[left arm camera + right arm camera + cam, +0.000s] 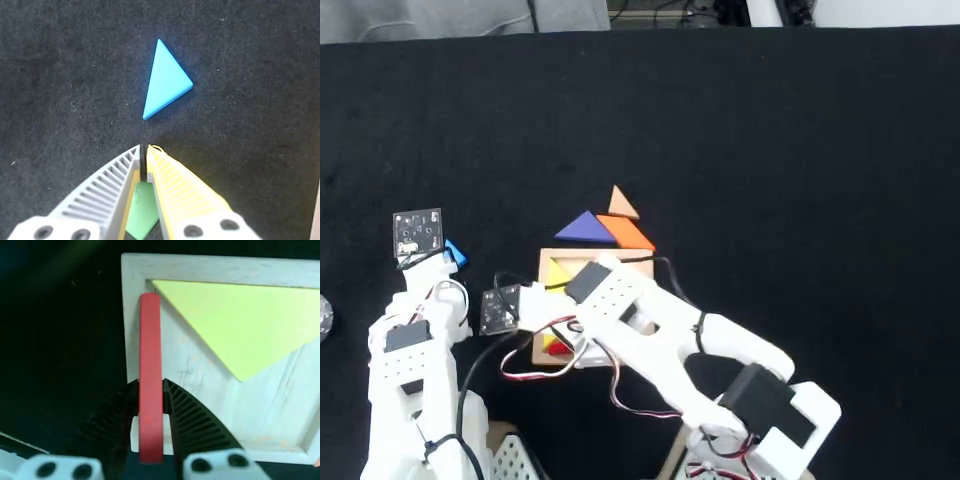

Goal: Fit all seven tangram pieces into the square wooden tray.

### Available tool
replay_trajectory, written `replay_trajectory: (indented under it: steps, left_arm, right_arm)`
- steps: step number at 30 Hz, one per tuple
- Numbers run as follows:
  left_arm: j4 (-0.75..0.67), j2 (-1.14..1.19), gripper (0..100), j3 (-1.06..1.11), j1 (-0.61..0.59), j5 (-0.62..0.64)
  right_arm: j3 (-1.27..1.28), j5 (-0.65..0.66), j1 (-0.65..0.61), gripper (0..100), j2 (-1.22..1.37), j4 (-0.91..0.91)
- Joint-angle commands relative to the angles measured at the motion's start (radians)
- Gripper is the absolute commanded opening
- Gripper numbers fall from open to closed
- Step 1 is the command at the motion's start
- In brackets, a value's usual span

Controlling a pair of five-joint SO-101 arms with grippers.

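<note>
the left claw (145, 150), pressed together, is held over the surface (50, 75) near the blue triangle (166, 80). the red piece (149, 340) is clamped on edge in the right claw (150, 385) at the wall of the tray (200, 262), beside the yellow triangle (240, 320); it is judged to need laying flat inside.

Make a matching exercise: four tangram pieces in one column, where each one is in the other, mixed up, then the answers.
1. red piece
2. yellow triangle
3. light blue triangle
4. purple triangle

A. on the black cloth beyond the tray, beside the orange parallelogram
B. flat inside the tray
C. on edge in the right gripper
D. on the black cloth before the left gripper

Pairs: 1-C, 2-B, 3-D, 4-A
</note>
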Motion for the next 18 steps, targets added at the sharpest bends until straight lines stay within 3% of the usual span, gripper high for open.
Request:
replay_trajectory:
  steps: [1,4,10,18]
  left_arm:
    - [0.009,-0.012,3,-0.005,-0.008,-0.006]
    - [0.009,-0.012,3,-0.005,-0.008,-0.006]
    - [0.009,-0.012,3,-0.005,-0.008,-0.006]
    - [0.009,-0.012,3,-0.005,-0.008,-0.006]
  right_arm:
    - [0.001,-0.006,-0.011,5.1,-0.033,-0.008]
    - [0.001,-0.04,-0.009,6.8,-0.033,-0.011]
    - [0.001,-0.084,-0.012,25.2,-0.033,-0.012]
    - [-0.025,-0.084,0.005,25.4,-0.067,-0.002]
